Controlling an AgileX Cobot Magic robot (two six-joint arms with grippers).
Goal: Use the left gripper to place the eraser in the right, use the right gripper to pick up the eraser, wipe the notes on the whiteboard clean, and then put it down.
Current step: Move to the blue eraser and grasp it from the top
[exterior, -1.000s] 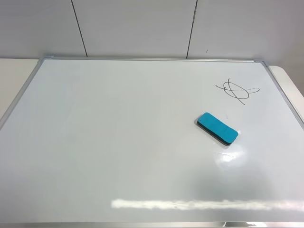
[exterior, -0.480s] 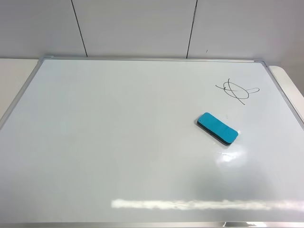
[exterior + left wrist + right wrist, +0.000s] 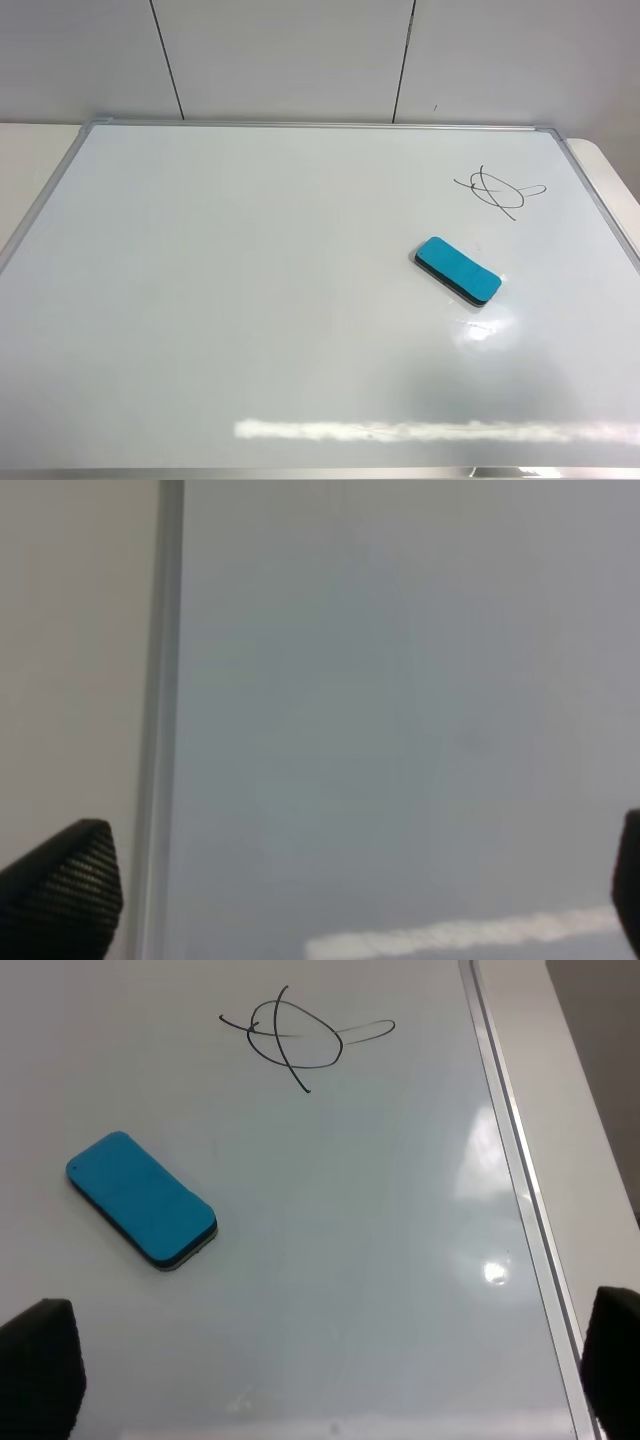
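The turquoise eraser lies flat on the whiteboard, right of the middle, with nothing touching it. The black scribbled notes sit behind it, near the board's right rear. Neither gripper shows in the exterior high view. In the right wrist view the eraser and the notes lie ahead of my right gripper, whose fingertips stand wide apart and hold nothing. My left gripper is open and empty over the board's surface, beside its silver frame.
The whiteboard's silver frame runs along its right edge, with a pale tabletop beyond it. A white panelled wall stands behind the board. A bright light glare lies across the board's front.
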